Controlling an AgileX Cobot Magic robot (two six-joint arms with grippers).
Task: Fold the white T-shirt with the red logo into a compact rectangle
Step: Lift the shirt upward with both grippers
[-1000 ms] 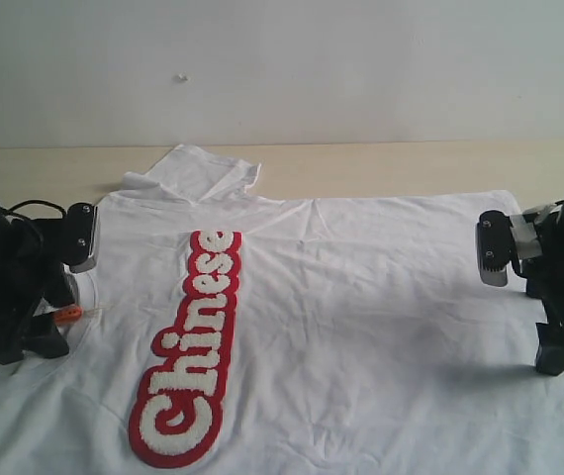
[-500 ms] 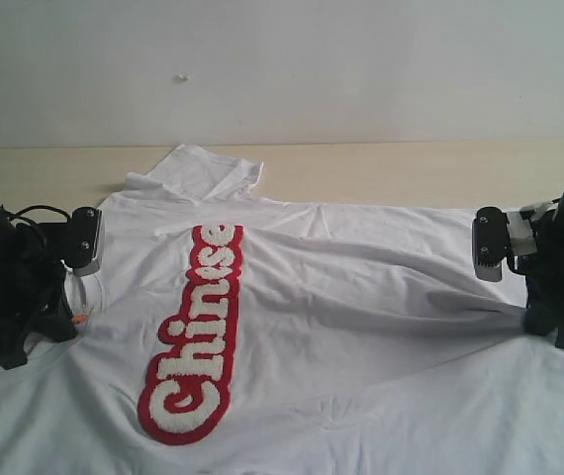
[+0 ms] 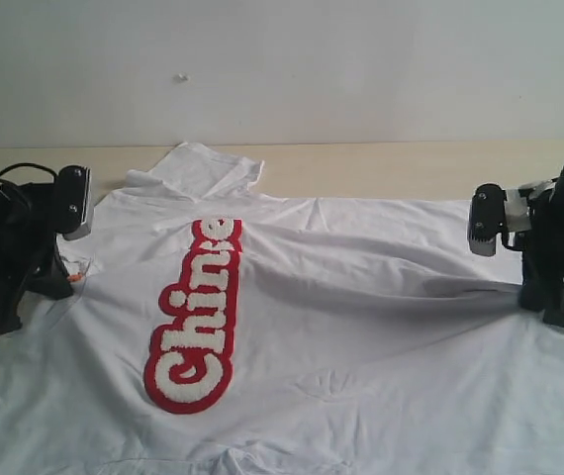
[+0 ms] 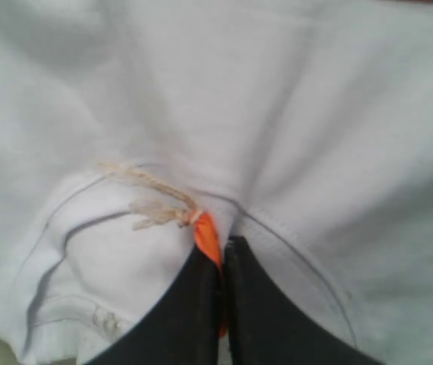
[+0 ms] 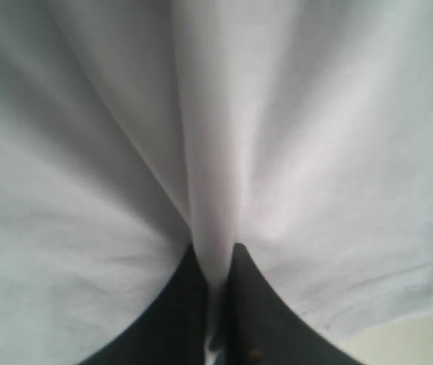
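The white T-shirt (image 3: 361, 327) lies spread over the table, neck to the left, hem to the right. Its red logo (image 3: 198, 317) runs down the chest; a fold hides its last letters. My left gripper (image 3: 59, 287) is shut on the shirt at the neckline, with the orange neck tag (image 4: 207, 236) pinched between its fingers (image 4: 190, 304). My right gripper (image 3: 549, 307) is shut on a ridge of the shirt's fabric (image 5: 216, 228) near the hem. Both pinched spots are raised, and a long crease runs between them.
A sleeve (image 3: 203, 166) lies bunched at the back on the pale wooden table (image 3: 381, 168). A white wall (image 3: 282, 69) stands behind. Bare table shows behind the shirt and at the far left edge.
Both grippers have shut on the shirt and lifted it, pulling it toward the back. The logo has slid back and a fold now covers its last letters.
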